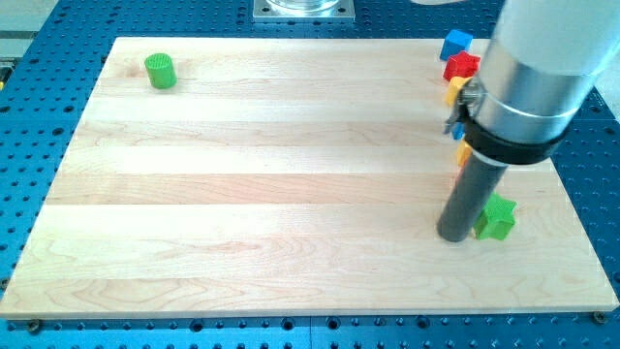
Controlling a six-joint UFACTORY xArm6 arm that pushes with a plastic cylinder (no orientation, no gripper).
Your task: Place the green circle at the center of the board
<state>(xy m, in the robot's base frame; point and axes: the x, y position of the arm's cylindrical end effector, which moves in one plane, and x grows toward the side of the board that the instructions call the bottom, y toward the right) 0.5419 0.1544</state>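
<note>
The green circle (161, 70), a short green cylinder, stands near the wooden board's top left corner. My tip (452, 234) rests on the board at the view's lower right, far from the green circle. It touches or nearly touches the left side of a green star (497, 219). The wide silver and black arm body hides part of the board's upper right.
A blue block (456, 44) and a red star (462, 66) sit near the board's top right edge. A yellow block (452, 90) and an orange block (463, 152) show partly behind the arm. The wooden board (271, 194) lies on a blue perforated table.
</note>
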